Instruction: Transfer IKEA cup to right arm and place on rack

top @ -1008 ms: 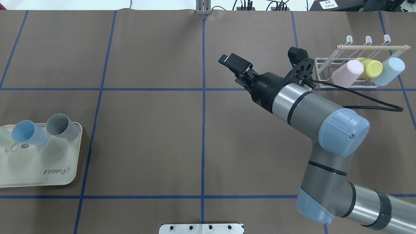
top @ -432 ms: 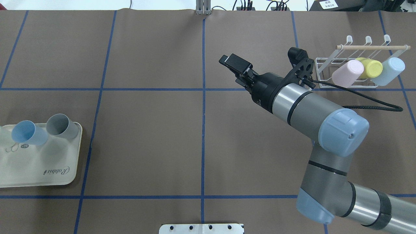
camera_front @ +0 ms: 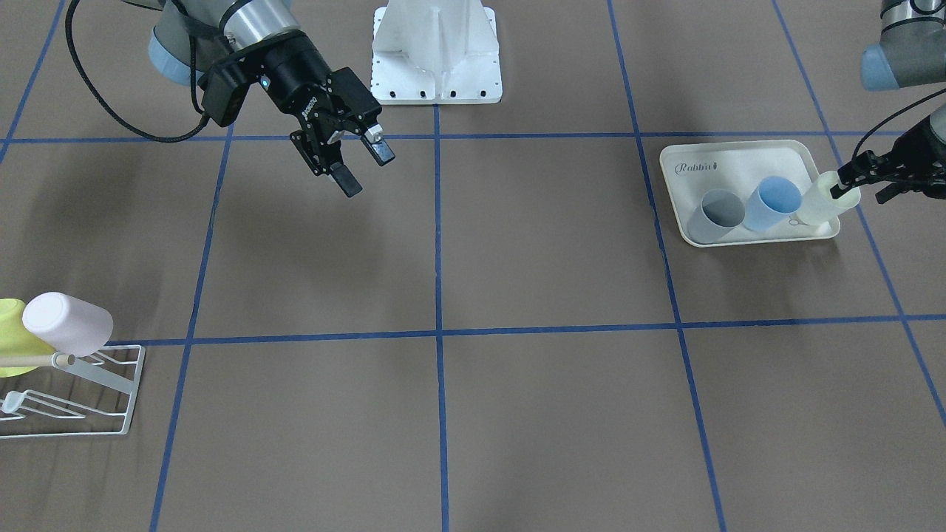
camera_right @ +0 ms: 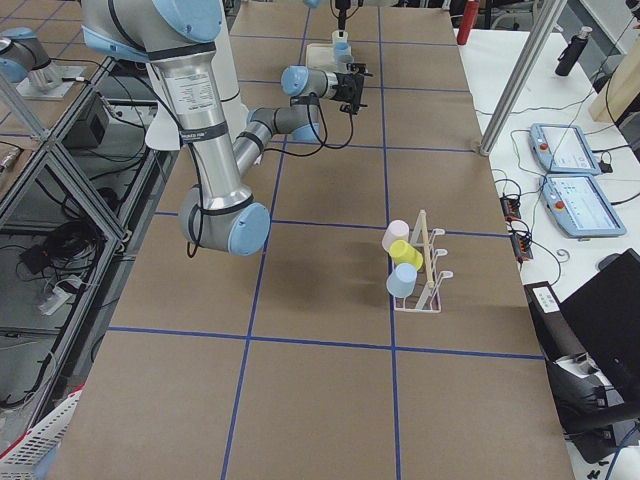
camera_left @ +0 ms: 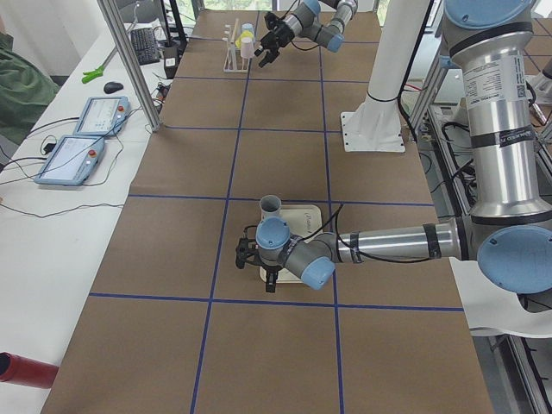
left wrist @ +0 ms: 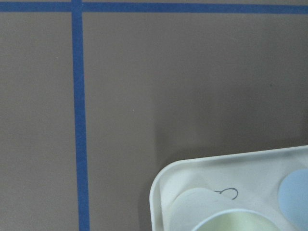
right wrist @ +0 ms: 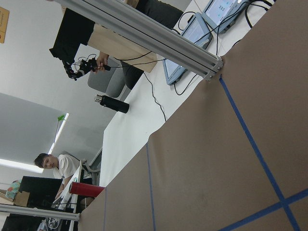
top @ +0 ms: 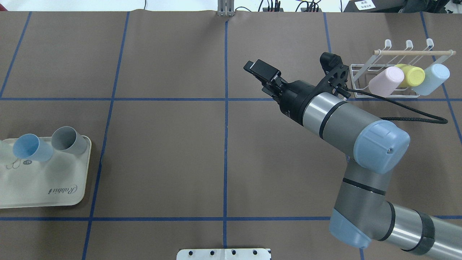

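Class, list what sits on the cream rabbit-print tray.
A grey cup, a blue cup and a pale cup with the left gripper at its rim. The tray surface around them is mostly visible.

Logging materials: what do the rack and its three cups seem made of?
Rack: thin white wire, likely painted metal; its rod looks like pale bare wood. Pink cup, yellow cup, blue cup: probably matte plastic, flat pastel colour, no glare.
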### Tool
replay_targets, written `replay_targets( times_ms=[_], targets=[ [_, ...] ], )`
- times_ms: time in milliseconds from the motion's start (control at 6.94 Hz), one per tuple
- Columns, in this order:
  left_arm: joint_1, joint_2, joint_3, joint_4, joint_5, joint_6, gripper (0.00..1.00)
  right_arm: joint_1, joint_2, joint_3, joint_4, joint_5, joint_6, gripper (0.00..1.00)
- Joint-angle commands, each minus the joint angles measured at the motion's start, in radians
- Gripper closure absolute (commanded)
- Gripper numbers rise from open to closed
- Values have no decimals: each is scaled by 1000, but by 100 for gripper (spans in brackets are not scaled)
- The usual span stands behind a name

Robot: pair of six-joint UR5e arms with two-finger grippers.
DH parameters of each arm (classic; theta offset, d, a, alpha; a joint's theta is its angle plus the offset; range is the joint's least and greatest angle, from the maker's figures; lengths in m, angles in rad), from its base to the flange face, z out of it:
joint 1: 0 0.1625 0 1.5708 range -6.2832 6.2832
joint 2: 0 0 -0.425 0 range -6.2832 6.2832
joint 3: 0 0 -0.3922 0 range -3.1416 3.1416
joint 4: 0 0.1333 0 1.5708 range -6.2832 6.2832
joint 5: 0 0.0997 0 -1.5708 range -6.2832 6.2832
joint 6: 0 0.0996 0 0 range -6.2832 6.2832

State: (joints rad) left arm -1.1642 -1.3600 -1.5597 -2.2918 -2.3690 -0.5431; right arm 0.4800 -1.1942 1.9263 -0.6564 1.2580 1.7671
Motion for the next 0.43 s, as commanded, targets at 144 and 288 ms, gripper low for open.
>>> replay_targets(
  times_ms=[144, 288],
  targets=[
    [23, 4, -3, -11, 7, 3, 100, 0, 1, 0, 0, 1, 0, 0],
    [17, 16, -23, -6, -1, 2, 100, 0, 1, -1, 0, 1, 0, 0]
  ],
)
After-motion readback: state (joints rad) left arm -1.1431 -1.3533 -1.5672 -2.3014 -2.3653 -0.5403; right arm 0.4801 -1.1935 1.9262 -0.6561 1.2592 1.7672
